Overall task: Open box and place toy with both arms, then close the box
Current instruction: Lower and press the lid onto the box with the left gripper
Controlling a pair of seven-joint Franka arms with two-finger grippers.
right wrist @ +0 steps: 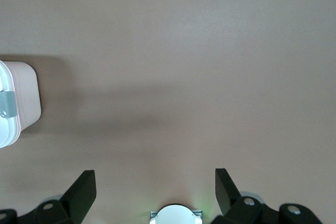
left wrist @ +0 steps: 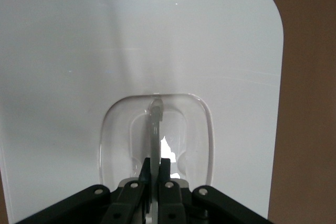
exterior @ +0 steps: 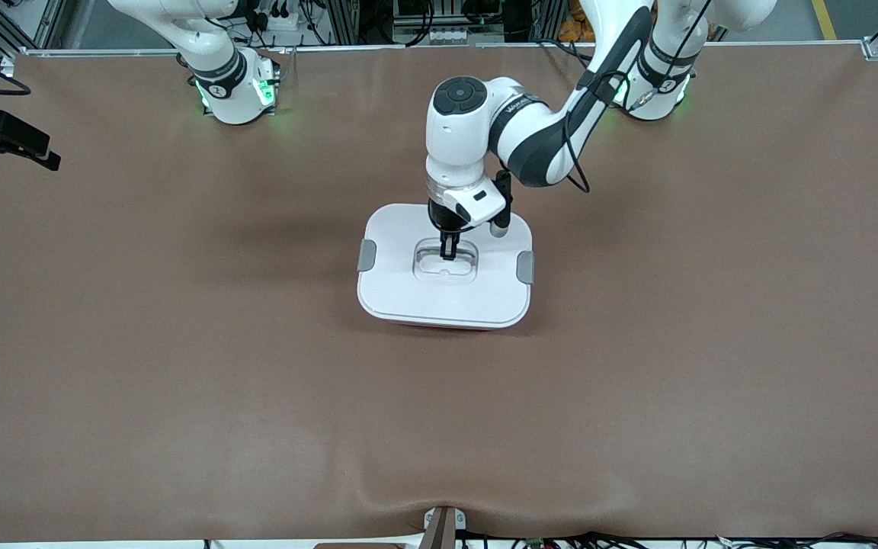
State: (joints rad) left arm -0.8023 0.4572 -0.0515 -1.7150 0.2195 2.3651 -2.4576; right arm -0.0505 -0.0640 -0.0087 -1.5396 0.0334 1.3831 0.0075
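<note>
Box [exterior: 445, 293]: sitting at the middle of the brown bench [exterior: 180, 343], white lid [exterior: 408, 282] on, a thin strip of pink tub showing under the lid's edge nearest the front camera. Grey clips: one [exterior: 366, 255] lying on the lid's end toward the right arm, one [exterior: 525, 267] on the end toward the left arm. Clear handle [exterior: 445, 263]: sitting in the recess at the lid's centre, standing on edge in the left wrist view [left wrist: 156, 129].

Left pincer [exterior: 448, 249]: reaching straight down into the recess, its black fingers [left wrist: 166, 174] pinching narrow on the clear handle, one on each face.

Left arm [exterior: 538, 137]: stretching from its base toward the bench's middle, wrist bending down over the lid.

Right pincer [right wrist: 155, 190]: hanging wide, gripping nothing, looking down on bare bench with a corner of the box [right wrist: 18, 103] showing at the picture's edge. Right arm [exterior: 214, 61]: waiting by its base.

Toy: not showing anywhere.
</note>
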